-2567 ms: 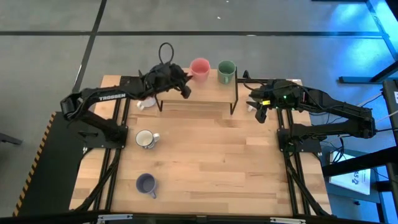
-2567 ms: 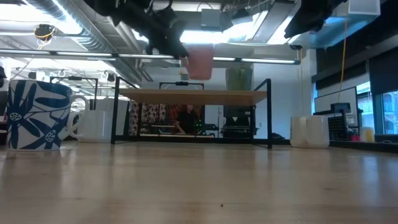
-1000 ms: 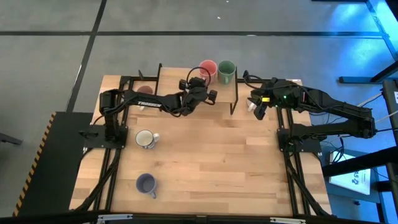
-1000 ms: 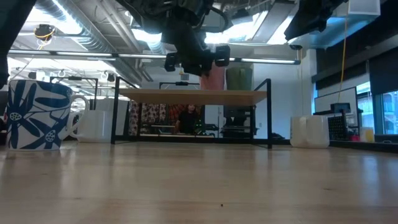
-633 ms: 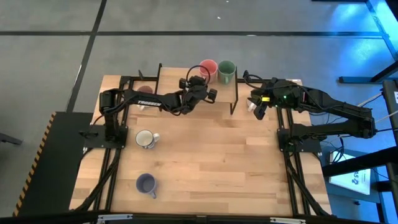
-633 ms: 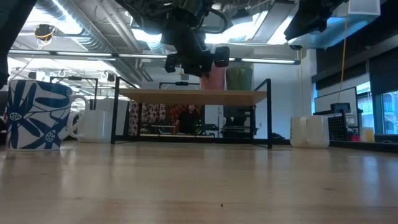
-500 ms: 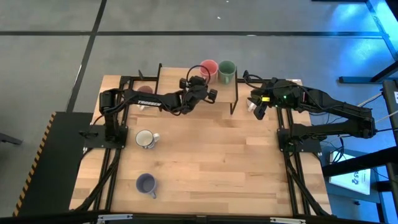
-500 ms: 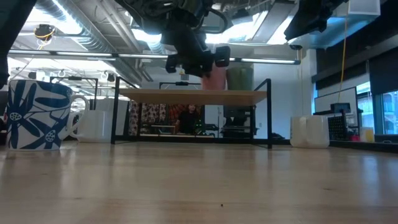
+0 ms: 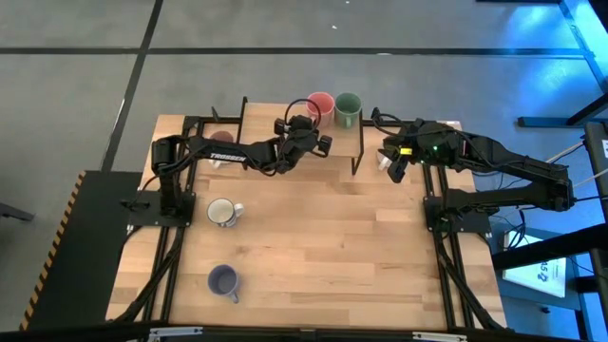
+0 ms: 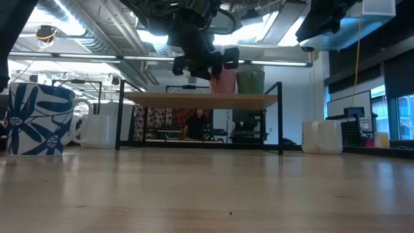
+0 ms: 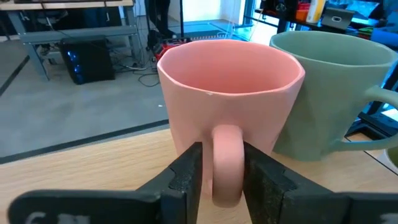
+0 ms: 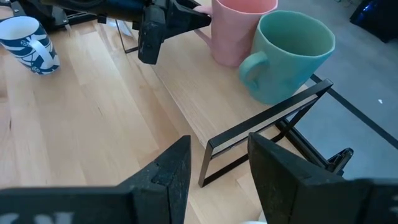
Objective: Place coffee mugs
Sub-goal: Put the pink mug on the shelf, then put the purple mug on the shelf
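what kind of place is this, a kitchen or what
Not a kitchen: likely a robotics lab or workshop. Bare ceiling ducts, a concrete floor, and a wooden table with two arms mounted on it.

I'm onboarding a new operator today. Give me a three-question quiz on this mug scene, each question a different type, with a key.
1. True or false: the pink mug stands on the raised shelf.
2. Which gripper grips the pink mug's handle? A) left gripper B) right gripper
3. Fill in: the mug right beside the pink one is ____.

Key: 1 true; 2 A; 3 green.
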Controlling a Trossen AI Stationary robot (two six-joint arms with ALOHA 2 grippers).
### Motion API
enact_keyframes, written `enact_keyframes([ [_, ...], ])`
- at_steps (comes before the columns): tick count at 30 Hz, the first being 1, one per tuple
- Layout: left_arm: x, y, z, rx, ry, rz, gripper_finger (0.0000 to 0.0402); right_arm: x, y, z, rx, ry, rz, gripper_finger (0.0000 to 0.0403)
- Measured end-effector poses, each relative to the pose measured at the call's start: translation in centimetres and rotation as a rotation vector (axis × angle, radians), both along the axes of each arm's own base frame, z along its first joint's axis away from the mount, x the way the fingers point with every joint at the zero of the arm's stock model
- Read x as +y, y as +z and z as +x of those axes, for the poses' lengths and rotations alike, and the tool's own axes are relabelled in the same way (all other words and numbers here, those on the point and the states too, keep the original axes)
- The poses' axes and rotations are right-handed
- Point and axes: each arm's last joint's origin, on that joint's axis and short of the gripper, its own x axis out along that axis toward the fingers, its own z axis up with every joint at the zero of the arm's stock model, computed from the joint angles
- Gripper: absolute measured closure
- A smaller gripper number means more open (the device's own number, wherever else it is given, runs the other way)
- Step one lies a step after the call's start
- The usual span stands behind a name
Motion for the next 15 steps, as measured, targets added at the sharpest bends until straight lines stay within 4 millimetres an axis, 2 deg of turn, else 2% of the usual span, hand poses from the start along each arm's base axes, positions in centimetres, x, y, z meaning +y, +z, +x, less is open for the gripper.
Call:
enact_keyframes([
  [9, -0.16, -0.01, 0.06, 0.009, -0.013, 0.001, 0.0267, 0.0, 0.0, 0.0, 0.0, -0.001, 0.0, 0.0259],
  [15, -0.22, 0.66, -0.03, 0.089, -0.047, 0.044, 0.0262, 0.0, 0.0, 0.0, 0.0, 0.0, 0.0, 0.0259],
])
